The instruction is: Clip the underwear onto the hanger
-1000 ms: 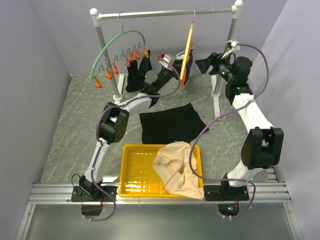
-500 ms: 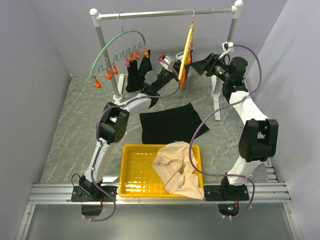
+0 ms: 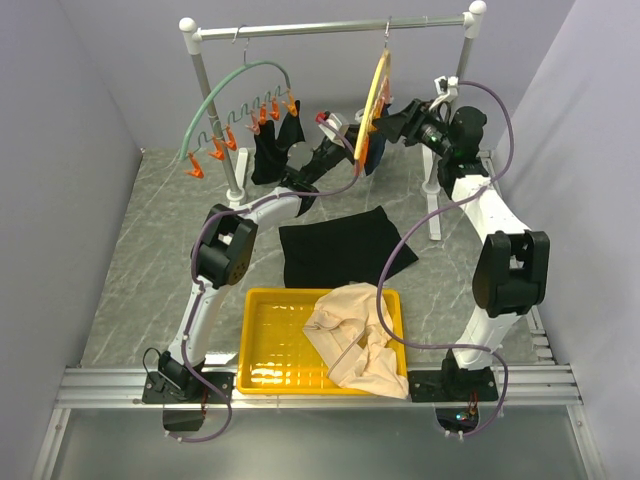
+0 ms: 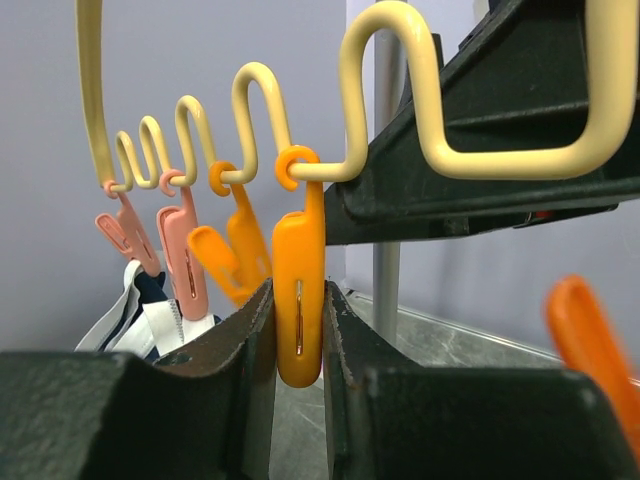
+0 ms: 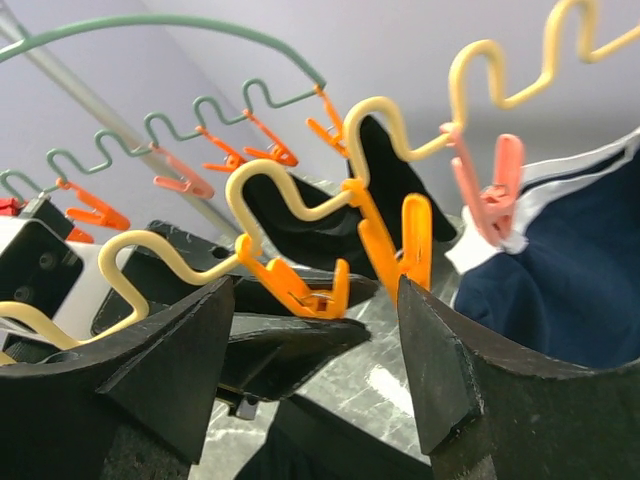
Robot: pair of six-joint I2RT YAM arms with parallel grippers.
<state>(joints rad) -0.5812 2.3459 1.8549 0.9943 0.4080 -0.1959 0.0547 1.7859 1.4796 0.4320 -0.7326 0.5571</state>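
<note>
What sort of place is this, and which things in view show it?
Most likely a robotics test cell staged as a laundry corner: two arms bolted to a table inside grey walls, a drying rail with a yellow clip hanger, and a tray holding a beige garment.

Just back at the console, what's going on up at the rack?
Both arms are up at the pale yellow arc-shaped hanger. The left gripper has its fingers shut on one orange clip. The right gripper is open, close by the hanger's wavy wire. The navy underwear with a white waistband hangs from the hanger's pink clips, held by neither arm.
</note>
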